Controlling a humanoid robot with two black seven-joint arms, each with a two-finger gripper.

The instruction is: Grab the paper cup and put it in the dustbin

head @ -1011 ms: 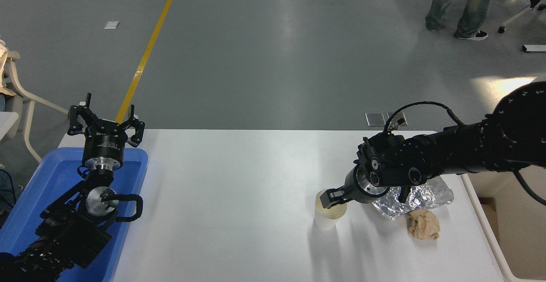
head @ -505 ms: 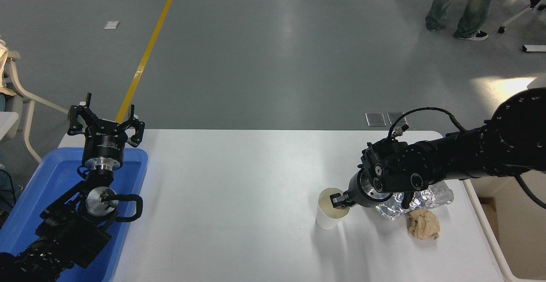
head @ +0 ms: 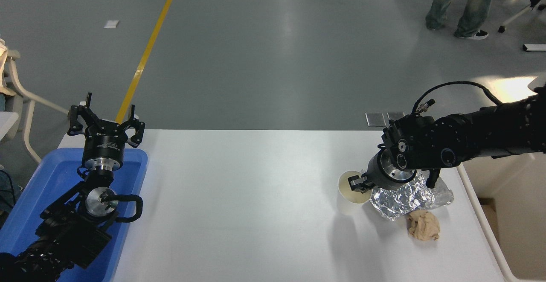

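Above the table's right, right hand [head: 357,183] gripping paper cup [head: 352,186] aloft

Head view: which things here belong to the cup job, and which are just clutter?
Job: small white paper cup, gripped by the right tool; large cream-beige plastic dustbin.
Clutter: crumpled silver foil tray; crumpled tan paper wad; blue plastic tray.

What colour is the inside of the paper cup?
Cream inside the paper cup, seen in the head view.
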